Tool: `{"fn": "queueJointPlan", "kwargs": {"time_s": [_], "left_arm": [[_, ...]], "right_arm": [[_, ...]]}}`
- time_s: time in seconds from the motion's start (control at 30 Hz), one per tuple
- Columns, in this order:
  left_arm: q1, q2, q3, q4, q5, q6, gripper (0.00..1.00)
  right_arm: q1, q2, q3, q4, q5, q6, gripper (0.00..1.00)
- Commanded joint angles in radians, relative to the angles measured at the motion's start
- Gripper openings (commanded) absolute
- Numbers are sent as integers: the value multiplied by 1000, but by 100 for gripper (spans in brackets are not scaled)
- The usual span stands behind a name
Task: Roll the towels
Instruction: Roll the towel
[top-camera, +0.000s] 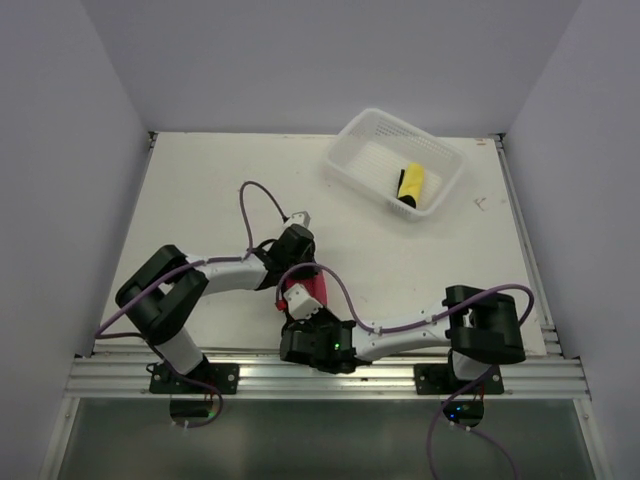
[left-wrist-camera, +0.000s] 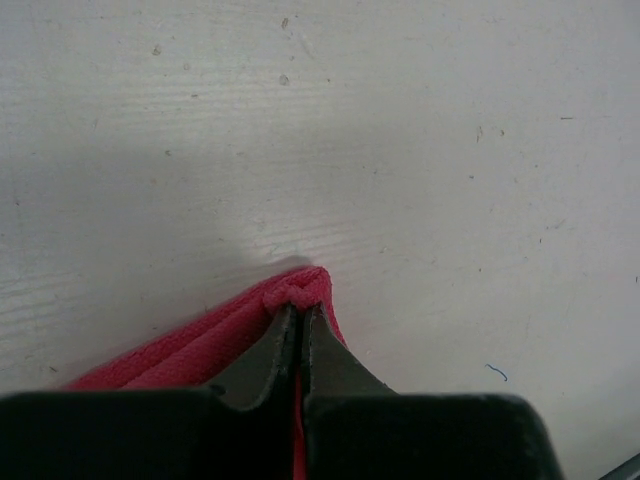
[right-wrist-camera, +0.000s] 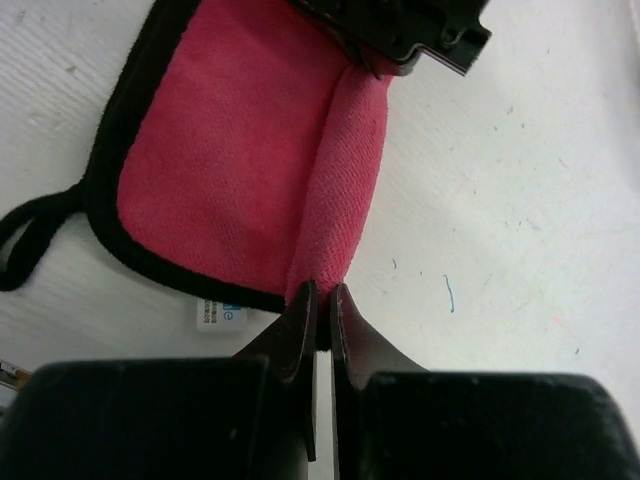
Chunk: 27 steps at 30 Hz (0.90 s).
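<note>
At front | left pincer (left-wrist-camera: 298, 308), right pincer (right-wrist-camera: 322, 292) nip red towel (right-wrist-camera: 230, 150) fold | overhead only: yellow roll (top-camera: 410, 185) in basket (top-camera: 345, 140)

I take this for a robot lab cell, not a home or a shop. Plain grey walls (top-camera: 60, 150) box in a white desk (top-camera: 200, 190) on three sides, like a test booth. The left arm (top-camera: 215, 268) and the right arm (top-camera: 400, 338) stand bolted on an aluminium rail (top-camera: 330, 378) along the near edge. Purple cables (top-camera: 255, 200) loop loose over them, taped and tied rather than hidden. My wrist views show the desk's painted top scuffed and flecked with small pen marks, a worn work surface. The props I see on it are plain ones: a pink towel (top-camera: 316, 290) and a white plastic basket (top-camera: 352, 136).
</note>
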Motion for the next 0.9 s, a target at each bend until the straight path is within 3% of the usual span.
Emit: {"fn": "queueJointPlan", "kwargs": {"time_s": [0.0,0.43,0.67,0.87], "left_arm": [[61,7,-68,114,-48,56,0],[149,-106,-261,481,85,105,0],[149,-137,-306,520,84,136,0],[149,-136,-321,457,35,142,0]], "right_arm": [[82,46,79,-83,68,-69,0],[141,247,230,-214,120,-345,0],[202,407,296,-309,76,-482,0],[230,422,299,-303,5,-519,0]]}}
